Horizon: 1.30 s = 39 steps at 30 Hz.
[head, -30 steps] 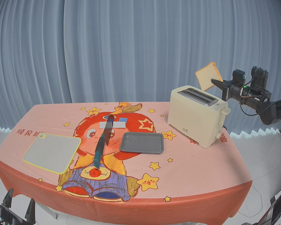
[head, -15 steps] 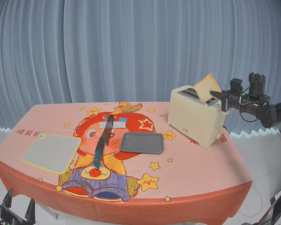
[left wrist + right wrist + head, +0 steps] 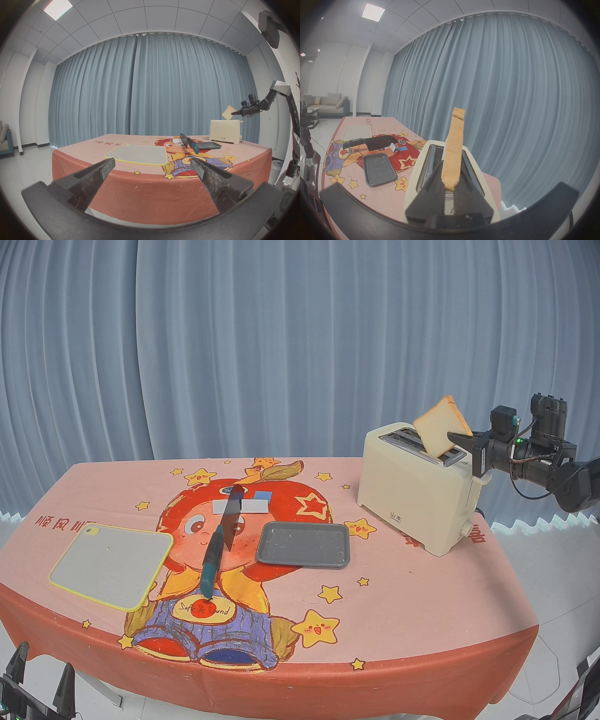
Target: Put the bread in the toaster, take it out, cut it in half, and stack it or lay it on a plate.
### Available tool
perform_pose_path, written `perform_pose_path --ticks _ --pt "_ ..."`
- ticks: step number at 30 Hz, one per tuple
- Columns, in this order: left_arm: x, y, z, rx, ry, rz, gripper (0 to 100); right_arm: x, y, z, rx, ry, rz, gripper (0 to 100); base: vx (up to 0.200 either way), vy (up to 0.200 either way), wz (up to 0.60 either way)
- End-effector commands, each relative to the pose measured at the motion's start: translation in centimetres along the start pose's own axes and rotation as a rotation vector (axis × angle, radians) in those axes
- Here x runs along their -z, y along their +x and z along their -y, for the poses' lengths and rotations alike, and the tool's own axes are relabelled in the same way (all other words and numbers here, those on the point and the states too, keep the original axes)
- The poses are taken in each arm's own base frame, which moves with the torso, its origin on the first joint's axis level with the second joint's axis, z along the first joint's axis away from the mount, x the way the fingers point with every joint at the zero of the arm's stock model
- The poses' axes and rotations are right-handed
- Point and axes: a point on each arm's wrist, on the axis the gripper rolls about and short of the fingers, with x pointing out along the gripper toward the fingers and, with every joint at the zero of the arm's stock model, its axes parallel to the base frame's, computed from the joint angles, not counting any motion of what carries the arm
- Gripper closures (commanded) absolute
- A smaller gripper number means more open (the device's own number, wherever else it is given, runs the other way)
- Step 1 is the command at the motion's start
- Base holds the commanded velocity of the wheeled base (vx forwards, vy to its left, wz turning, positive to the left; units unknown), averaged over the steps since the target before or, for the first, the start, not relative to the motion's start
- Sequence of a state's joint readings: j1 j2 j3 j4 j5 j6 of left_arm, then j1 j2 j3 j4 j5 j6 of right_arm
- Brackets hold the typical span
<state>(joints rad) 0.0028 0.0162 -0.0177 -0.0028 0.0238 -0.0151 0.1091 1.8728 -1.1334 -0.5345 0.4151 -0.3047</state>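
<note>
Bread tilted, pinched at its right corner between the fingers of the right gripper, lower edge at a slot of the toaster; whether inside it, cannot tell. Toaster at 2 o'clock on the table. Plate at the toaster's 8 o'clock. Knife just beside the plate at its 9 o'clock. Board at the knife's 9 o'clock. Left gripper spread wide, holding nothing, off the table's 7 o'clock edge.

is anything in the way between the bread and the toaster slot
Nothing visible is. The right gripper holds the bread tilted just over the toaster, its lower corner down at the toaster's top. In the right wrist view, the open slot beside the bread looks empty.
</note>
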Motion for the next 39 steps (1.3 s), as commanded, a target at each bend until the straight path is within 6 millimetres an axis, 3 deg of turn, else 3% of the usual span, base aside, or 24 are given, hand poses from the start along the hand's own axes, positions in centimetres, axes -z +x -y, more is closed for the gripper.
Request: perform_pose_path --ticks 1,10,29,30,39 --pt "0.5 0.1 0.0 -0.001 0.000 -0.012 0 0.3 0.3 0.0 -0.003 0.003 -0.007 100 0.000 0.000 0.00" --pt "0.5 0.1 0.0 -0.001 0.000 -0.012 0 0.9 0.8 -0.2 -0.009 0.005 -0.022 100 0.000 0.000 0.00" --pt "0.5 0.1 0.0 -0.001 0.000 -0.012 0 0.2 1.4 -0.5 -0.009 -0.010 -0.007 100 0.000 0.000 0.00" --pt "0.5 0.1 0.0 -0.001 0.000 -0.012 0 0.3 1.4 -0.4 -0.008 -0.011 -0.009 0 0.000 0.000 0.00" --pt "0.5 0.1 0.0 -0.001 0.000 -0.012 0 0.4 1.3 -0.6 -0.003 0.000 -0.039 0 0.000 0.000 0.00"
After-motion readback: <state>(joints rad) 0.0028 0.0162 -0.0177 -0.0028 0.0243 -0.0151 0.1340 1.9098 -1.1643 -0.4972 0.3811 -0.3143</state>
